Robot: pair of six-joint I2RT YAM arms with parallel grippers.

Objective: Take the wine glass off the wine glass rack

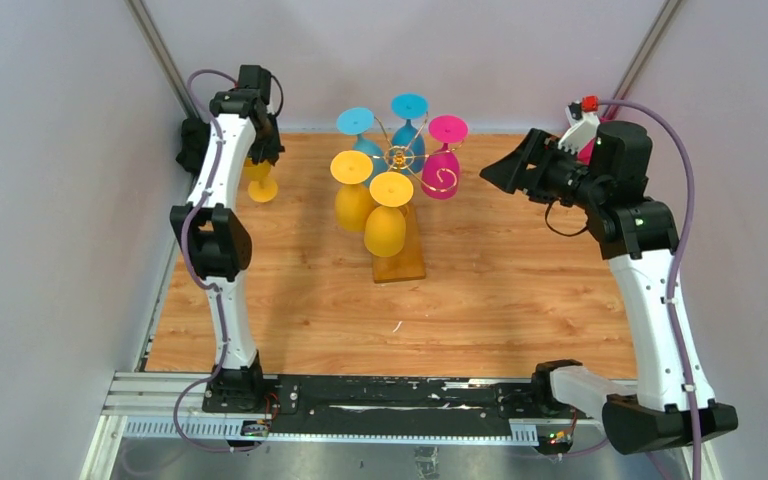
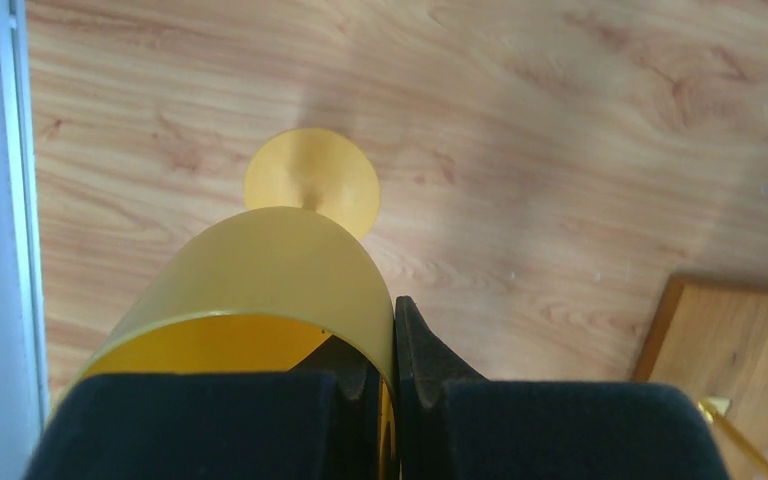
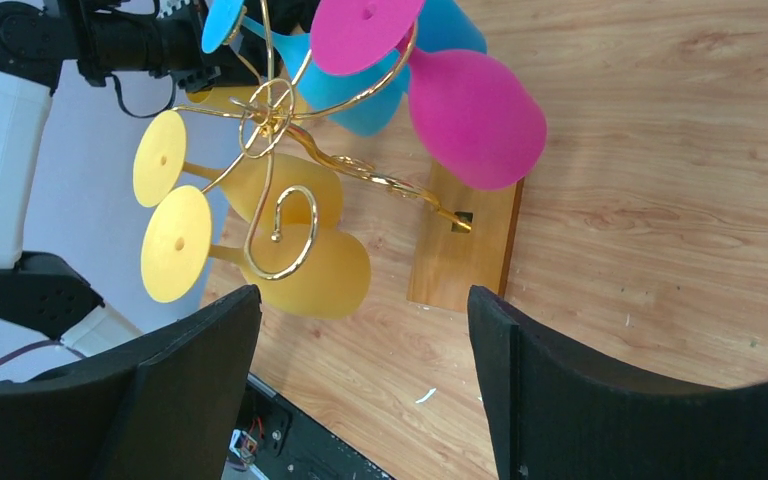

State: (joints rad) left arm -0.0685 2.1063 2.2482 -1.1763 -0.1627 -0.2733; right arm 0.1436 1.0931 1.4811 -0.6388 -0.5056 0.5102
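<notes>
Wooden table (image 1: 520,290): left hand (image 2: 385,345) clamped on yellow wine glass (image 2: 270,270), right hand (image 3: 362,298) wide open, empty, facing the rack (image 3: 465,260)

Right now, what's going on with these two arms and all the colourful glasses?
The left gripper is shut on the rim of a yellow wine glass, holding it clear of the wine glass rack near the far left of the table. On the rack hang five other glasses, upside down. The right gripper is open and empty, facing the rack from the side of the pink wine glass.
</notes>
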